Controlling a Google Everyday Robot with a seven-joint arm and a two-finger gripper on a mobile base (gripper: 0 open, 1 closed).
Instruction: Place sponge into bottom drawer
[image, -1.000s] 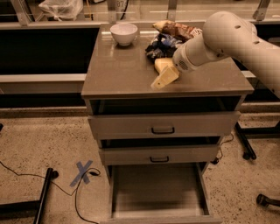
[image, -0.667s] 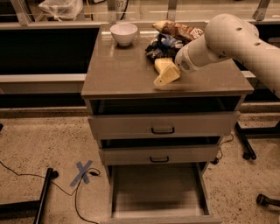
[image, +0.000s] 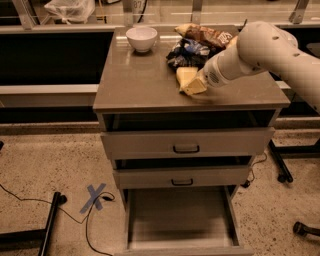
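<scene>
The sponge (image: 184, 74) is mostly hidden between my gripper's fingers on the cabinet top (image: 140, 80), right of its middle. My gripper (image: 194, 87) is at the end of the white arm (image: 260, 47) that reaches in from the right. It is down at the cabinet top, with its fingers closing around the sponge. I cannot tell whether it holds the sponge. The bottom drawer (image: 175, 217) is pulled out and shows a bare grey floor. The two upper drawers look slightly ajar.
A white bowl (image: 141, 37) stands at the back left of the top. A chip bag (image: 205, 34) and a dark crumpled packet (image: 187, 52) lie behind the sponge. On the floor are a blue tape cross (image: 95, 196), a cable, a stand leg (image: 47, 230) and chair wheels (image: 300, 227).
My gripper and arm have shifted slightly to the right and down by the sponge. The drawers and the other objects have not moved.
</scene>
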